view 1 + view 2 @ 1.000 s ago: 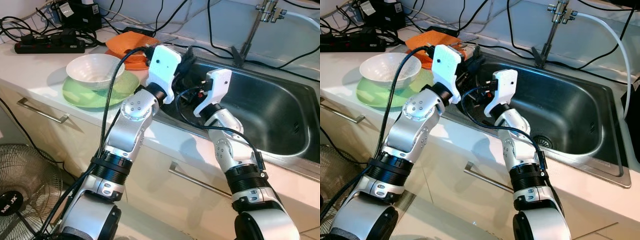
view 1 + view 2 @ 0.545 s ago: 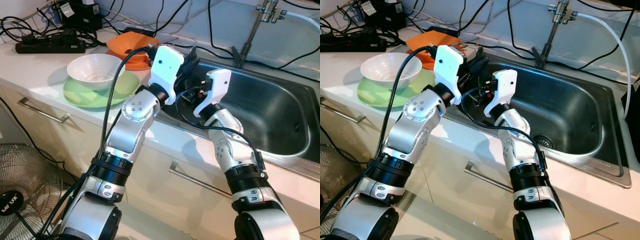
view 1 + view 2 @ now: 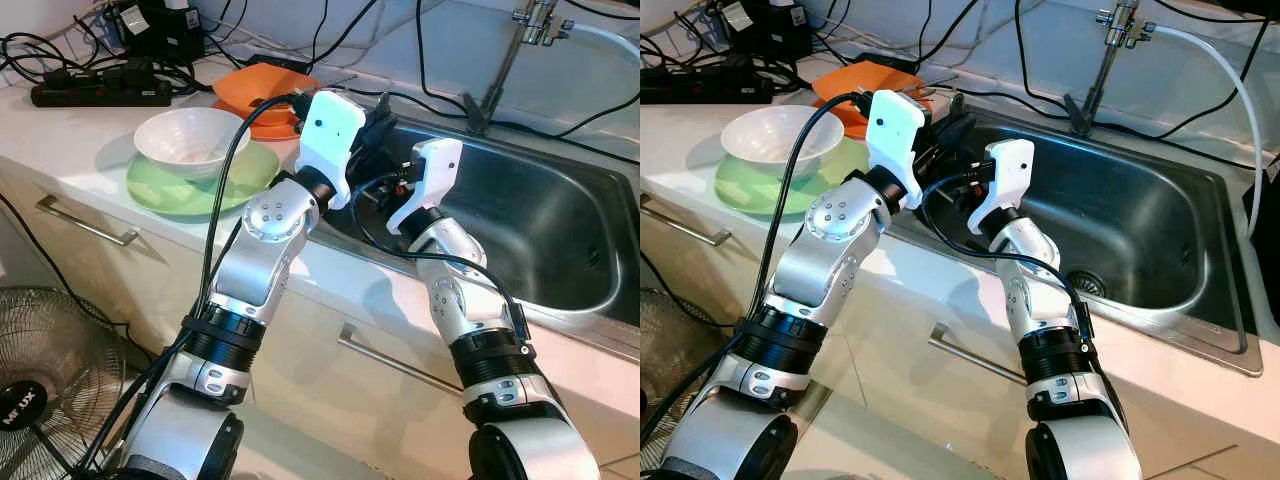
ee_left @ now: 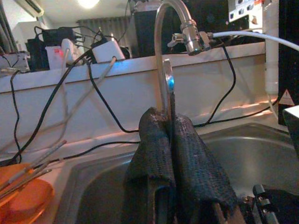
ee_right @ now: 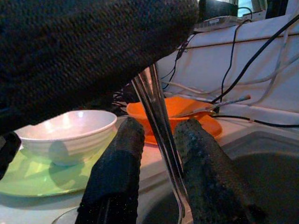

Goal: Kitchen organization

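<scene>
Scene: a kitchen counter (image 3: pixel 90 130) with a steel sink (image 3: pixel 560 230) set into it, both silver arms raised over the sink's left rim.
Left gripper (image 4: pixel 172 122): its black fingers (image 4: pixel 149 154) are pressed together on a thin metal utensil (image 4: pixel 167 84), whose shiny end stands up past the fingertips; the gripper hangs over the sink's near left corner.
Right gripper (image 5: pixel 159 135): fingers (image 5: pixel 117 168) apart, one on each side of the same utensil's shaft (image 5: pixel 156 107); whether they touch the metal cannot be told. It faces the left gripper at close range, just above the sink rim.
Utensil: held upright to slightly tilted between the two grippers, over the sink's left edge; which kind of cutlery it is cannot be made out.
White bowl (image 3: pixel 190 140): sits on a green plate (image 3: pixel 170 185) on the counter, left of the sink.
Orange dishes (image 3: pixel 262 92): an orange bowl on an orange plate behind the white bowl, with chopsticks (image 5: pixel 210 103) resting across it.
Tap (image 3: pixel 1110 40): rises at the back of the sink, a white hose (image 3: pixel 1220 60) running off it to the right.
Background: a black power strip (image 3: pixel 95 92) and tangled cables (image 3: pixel 330 30) along the wall.
Below: cabinet fronts with bar handles (image 3: pixel 85 222), and a floor fan (image 3: pixel 40 390) at the robot's left.
</scene>
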### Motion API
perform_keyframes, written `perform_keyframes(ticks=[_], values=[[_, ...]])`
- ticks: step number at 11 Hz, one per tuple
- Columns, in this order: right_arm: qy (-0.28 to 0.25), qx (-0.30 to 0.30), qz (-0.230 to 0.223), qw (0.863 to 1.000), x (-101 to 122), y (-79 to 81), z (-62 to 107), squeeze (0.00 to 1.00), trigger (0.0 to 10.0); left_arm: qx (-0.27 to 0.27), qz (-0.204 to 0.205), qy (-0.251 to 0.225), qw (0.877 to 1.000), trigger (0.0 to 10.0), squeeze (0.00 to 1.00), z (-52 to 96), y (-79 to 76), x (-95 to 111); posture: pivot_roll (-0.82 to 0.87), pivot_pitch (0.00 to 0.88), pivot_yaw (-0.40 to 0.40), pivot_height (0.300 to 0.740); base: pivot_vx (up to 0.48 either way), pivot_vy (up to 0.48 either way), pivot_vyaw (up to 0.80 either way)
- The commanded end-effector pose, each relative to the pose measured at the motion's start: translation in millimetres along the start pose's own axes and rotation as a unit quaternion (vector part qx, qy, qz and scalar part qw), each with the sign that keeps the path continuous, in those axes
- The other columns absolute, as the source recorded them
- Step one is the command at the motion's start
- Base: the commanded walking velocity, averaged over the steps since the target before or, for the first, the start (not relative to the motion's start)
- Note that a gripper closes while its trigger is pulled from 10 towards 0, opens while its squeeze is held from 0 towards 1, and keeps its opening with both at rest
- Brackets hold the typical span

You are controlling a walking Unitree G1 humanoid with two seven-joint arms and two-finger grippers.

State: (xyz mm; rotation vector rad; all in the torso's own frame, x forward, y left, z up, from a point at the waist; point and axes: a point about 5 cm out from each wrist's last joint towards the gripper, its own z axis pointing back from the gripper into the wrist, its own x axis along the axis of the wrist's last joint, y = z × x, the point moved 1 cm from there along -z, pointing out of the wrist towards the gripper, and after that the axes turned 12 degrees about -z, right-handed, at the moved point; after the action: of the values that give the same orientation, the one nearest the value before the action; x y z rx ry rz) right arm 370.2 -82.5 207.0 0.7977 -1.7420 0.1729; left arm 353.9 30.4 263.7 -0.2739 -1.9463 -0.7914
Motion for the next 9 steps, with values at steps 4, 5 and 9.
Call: perform_keyframes(ticks=[4, 5, 9], values=[[0.004, -0.011, -0.005, 1.000, -3.6, -4.5, 4.5, 0.00, 0.0, 0.003, 0.011, -0.015, 1.000, 10.0, 0.00, -2.5, -2.2, 8.4, 0.18, 0.030, -0.054, 0.740, 0.000, 0.000, 0.00], [0.004, -0.010, -0.005, 1.000, -3.9, -4.3, 4.7, 0.00, 0.0, 0.000, 0.012, -0.015, 1.000, 10.0, 0.00, -2.8, -3.2, 8.5, 0.18, 0.030, -0.054, 0.740, 0.000, 0.000, 0.00], [0.004, -0.011, -0.006, 1.000, -3.6, -5.2, 4.1, 0.00, 0.0, 0.000, 0.020, -0.016, 1.000, 10.0, 1.00, -3.2, -4.2, 8.6, 0.18, 0.028, -0.056, 0.740, 0.000, 0.000, 0.00]])
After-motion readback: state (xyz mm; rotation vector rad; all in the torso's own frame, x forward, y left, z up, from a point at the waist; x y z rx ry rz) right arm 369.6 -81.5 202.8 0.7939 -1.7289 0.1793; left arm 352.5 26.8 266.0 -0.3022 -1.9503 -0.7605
